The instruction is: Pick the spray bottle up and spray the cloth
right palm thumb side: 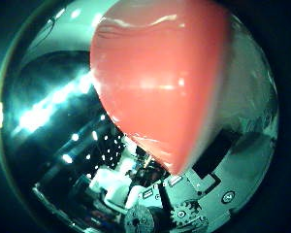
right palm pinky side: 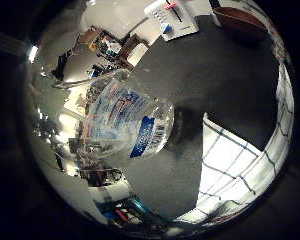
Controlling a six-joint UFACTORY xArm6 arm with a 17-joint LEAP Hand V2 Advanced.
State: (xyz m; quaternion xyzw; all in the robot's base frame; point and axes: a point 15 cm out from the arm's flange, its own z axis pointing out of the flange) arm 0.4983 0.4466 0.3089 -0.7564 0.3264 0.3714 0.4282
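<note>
The spray bottle [right palm pinky side: 125,120] is clear plastic with a blue and white label. Its body fills much of the little finger side view, close to my palm and raised over the dark table [right palm pinky side: 200,75], where it casts a shadow. Its red spray head [right palm thumb side: 160,82] fills most of the thumb side view, pressed near the palm. Geared and white parts of my right hand [right palm thumb side: 184,204] show beside the red head, curled round the bottle. The cloth [right palm pinky side: 235,170], white with dark grid lines, lies flat on the table beside and below the bottle.
A brown bowl [right palm pinky side: 240,22] stands at the far side of the table. Next to it stands a white toaster-like appliance with a pink lever and a blue knob on it. Room clutter shows beyond the table edge.
</note>
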